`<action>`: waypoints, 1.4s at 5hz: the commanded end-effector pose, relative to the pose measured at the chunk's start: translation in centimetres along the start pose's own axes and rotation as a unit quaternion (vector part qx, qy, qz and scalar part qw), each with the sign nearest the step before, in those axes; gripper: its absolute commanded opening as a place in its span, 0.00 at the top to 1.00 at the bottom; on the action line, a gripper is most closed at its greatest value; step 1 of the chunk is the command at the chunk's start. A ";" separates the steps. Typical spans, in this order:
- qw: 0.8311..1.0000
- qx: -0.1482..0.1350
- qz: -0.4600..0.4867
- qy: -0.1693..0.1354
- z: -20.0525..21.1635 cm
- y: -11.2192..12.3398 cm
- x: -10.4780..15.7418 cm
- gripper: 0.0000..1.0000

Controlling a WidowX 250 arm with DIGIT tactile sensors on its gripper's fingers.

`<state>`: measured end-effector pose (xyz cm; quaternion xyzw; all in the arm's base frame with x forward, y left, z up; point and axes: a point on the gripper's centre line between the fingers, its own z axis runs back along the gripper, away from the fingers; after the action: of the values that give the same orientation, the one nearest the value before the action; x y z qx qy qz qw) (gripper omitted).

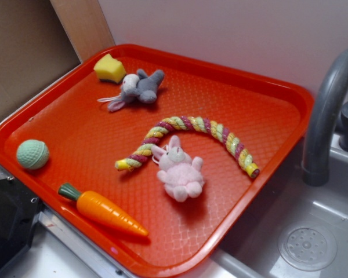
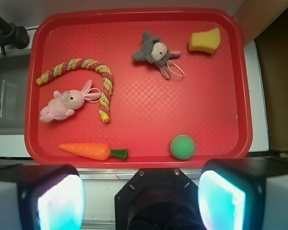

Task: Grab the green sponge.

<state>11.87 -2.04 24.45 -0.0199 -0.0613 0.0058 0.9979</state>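
Observation:
The green sponge (image 1: pixel 109 68) is a chunky yellow foam block with a faint green tinge, lying in the far left corner of the red tray (image 1: pixel 278 92). In the wrist view the green sponge (image 2: pixel 205 40) sits at the tray's top right corner, just right of a grey plush toy (image 2: pixel 154 52). My gripper (image 2: pixel 141 201) hangs high above the tray's near edge, far from the sponge. It is open, with nothing between its two glowing pads (image 2: pixel 60 201). The exterior view does not show the gripper.
On the tray lie a grey plush toy (image 1: pixel 138 88), a pink plush rabbit (image 1: pixel 180 171), a striped rope toy (image 1: pixel 191 136), an orange carrot (image 1: pixel 104 209) and a pale green dimpled ball (image 1: pixel 32 154). A grey tap (image 1: pixel 327 110) and sink basin (image 1: pixel 307 246) stand to the right.

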 end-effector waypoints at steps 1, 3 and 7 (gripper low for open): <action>1.000 0.000 0.000 0.000 0.0 0.0 0.0 0.00; 0.985 0.061 0.141 -0.082 -3.5 1.9 7.5 0.00; 0.900 0.136 0.385 -0.156 -15.8 11.3 16.1 0.00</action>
<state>29.95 7.20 8.34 0.1000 -0.1797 0.3908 0.8972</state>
